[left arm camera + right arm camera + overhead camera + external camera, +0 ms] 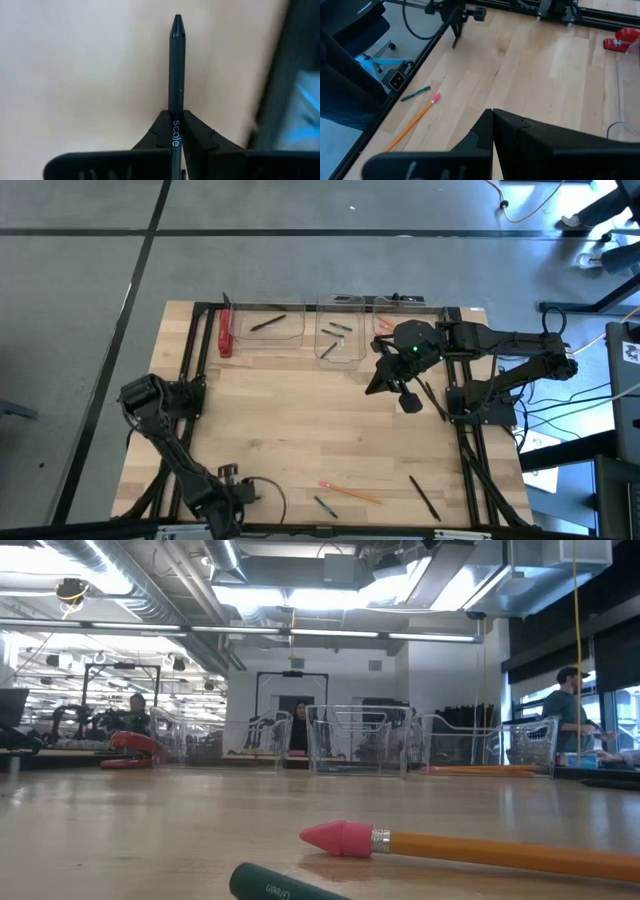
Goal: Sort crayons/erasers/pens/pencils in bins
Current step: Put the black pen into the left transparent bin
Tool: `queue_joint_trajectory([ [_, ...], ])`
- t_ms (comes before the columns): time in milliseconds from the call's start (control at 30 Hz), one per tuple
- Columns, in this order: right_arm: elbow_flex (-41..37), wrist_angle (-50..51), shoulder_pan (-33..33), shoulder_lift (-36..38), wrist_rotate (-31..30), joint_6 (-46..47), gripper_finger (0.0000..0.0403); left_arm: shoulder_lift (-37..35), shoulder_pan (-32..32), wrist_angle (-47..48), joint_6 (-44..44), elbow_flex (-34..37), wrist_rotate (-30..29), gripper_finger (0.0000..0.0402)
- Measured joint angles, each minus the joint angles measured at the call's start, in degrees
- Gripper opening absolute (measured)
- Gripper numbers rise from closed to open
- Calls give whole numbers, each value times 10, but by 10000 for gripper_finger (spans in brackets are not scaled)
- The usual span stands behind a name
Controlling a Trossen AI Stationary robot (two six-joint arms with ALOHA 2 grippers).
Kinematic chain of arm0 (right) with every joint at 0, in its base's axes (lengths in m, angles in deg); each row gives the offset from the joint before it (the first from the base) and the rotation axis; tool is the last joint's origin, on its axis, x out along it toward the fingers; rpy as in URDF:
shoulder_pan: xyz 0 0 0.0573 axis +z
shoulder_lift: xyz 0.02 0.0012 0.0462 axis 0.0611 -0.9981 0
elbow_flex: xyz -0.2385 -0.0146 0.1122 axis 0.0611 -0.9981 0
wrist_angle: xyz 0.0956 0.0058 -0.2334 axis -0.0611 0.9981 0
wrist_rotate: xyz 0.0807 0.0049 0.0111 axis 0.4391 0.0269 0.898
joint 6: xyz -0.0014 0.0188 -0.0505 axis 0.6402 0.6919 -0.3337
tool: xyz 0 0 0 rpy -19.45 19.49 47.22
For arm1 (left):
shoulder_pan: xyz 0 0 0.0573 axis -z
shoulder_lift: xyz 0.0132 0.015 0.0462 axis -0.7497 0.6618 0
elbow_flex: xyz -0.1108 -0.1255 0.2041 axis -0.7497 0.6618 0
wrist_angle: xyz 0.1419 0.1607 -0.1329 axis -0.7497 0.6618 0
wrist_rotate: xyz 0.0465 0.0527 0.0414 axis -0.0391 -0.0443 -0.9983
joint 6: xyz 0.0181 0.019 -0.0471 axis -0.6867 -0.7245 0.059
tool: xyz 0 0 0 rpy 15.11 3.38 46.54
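My left gripper (175, 125) is at the table's near left corner (232, 485) and is shut on a black pen (176, 65). It also shows far off in the right wrist view (457, 20). My right gripper (492, 127) is shut and empty, above the table in front of the bins (380, 383). Three clear bins stand along the far edge: the left bin (268, 338) holds a black pen, the middle bin (340, 356) holds crayons, and the right bin (385, 308) is partly hidden by my right arm. An orange pencil (350, 492), a crayon (325, 505) and a black pen (424, 497) lie near the front edge. My left gripper pinches the pen's barrel (175, 131) between its two fingers. The pen lies along the fingers, and its tip end (177, 22) sticks out well past them. In the right wrist view the pen (455, 36) points down toward the table.
A red stapler (225, 335) lies beside the left bin. A black frame (190, 350) runs along the table's left, right and far edges. People stand in the room behind the table (572, 710). The bare wood mid-table (310, 420) is free room.
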Motion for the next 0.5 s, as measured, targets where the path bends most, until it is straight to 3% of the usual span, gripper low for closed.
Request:
queue_joint_trajectory([
  [500,0,2,0,0,-2,-17,6,-113,-102,27,-2,-2,-94,9],
])
